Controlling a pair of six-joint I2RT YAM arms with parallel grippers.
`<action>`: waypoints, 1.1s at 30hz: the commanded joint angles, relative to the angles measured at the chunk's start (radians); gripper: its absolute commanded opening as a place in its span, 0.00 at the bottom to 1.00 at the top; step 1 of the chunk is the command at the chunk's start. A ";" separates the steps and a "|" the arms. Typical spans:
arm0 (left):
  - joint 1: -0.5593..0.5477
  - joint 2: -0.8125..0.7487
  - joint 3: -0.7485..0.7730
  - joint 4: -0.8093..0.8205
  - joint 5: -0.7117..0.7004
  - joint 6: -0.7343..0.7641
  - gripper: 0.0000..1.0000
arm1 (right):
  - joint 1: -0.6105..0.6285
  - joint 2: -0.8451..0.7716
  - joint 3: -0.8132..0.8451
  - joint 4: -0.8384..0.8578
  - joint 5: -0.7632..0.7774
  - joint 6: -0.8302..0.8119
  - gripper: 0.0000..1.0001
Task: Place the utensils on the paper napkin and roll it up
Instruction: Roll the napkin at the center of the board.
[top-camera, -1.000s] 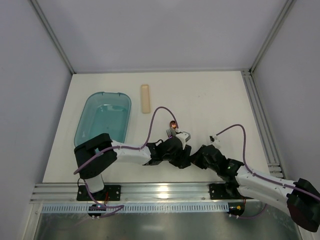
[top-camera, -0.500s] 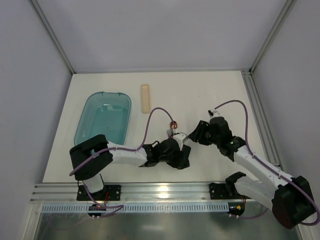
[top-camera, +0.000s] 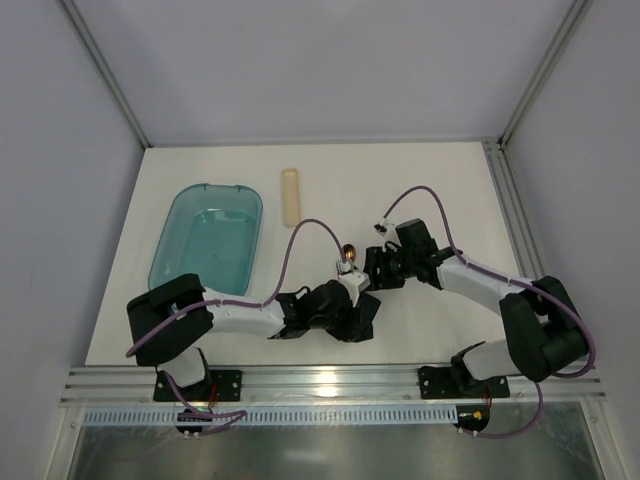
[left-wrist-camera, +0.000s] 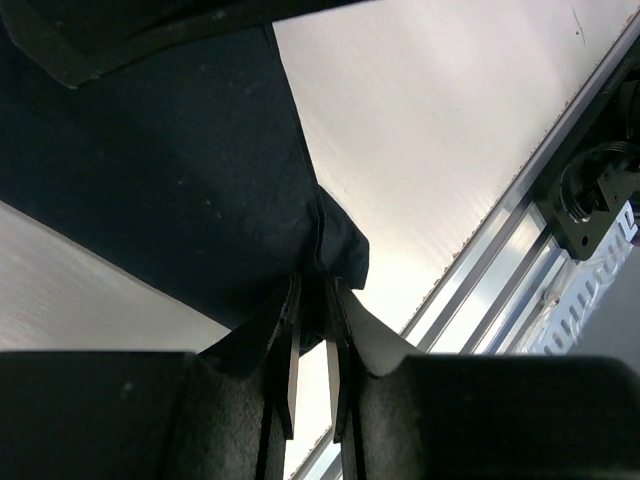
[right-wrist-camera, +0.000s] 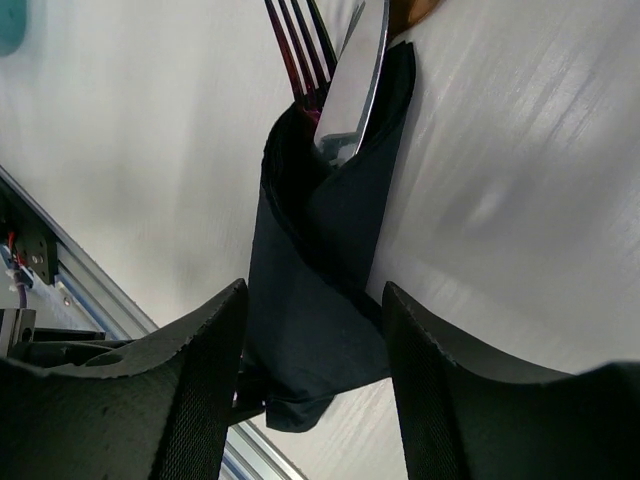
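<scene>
Rolled up in the napkin (right-wrist-camera: 320, 280), mid-worktop (top-camera: 440, 190): utensils (right-wrist-camera: 357, 80), tips poking out the top. Pinched tight on a napkin corner: left gripper (left-wrist-camera: 312, 330). Spread apart astride the roll: right gripper (right-wrist-camera: 312, 300). Well off to the left: teal tub (top-camera: 205, 240).

top: high overhead, whole table (top-camera: 440, 190) | wrists: close, low | shared: paper napkin (right-wrist-camera: 320, 290)

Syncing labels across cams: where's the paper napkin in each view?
Top external: paper napkin at centre, just below the utensils, largely hidden among the black arm parts.
Left wrist: dark sheet filling the upper left, one corner reaching bottom centre.
Right wrist: rolled up at centre, utensils poking out on top.
Shared landmark: aluminium rail at the near table edge.
</scene>
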 joint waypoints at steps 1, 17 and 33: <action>-0.018 0.019 0.008 0.053 0.019 0.001 0.20 | -0.002 0.004 0.051 0.004 -0.035 -0.064 0.59; -0.031 0.041 0.019 0.044 0.008 0.018 0.20 | -0.002 0.103 0.021 0.009 -0.108 -0.072 0.56; -0.029 0.022 -0.001 0.039 -0.001 0.032 0.20 | 0.004 0.111 -0.024 0.016 -0.090 -0.039 0.36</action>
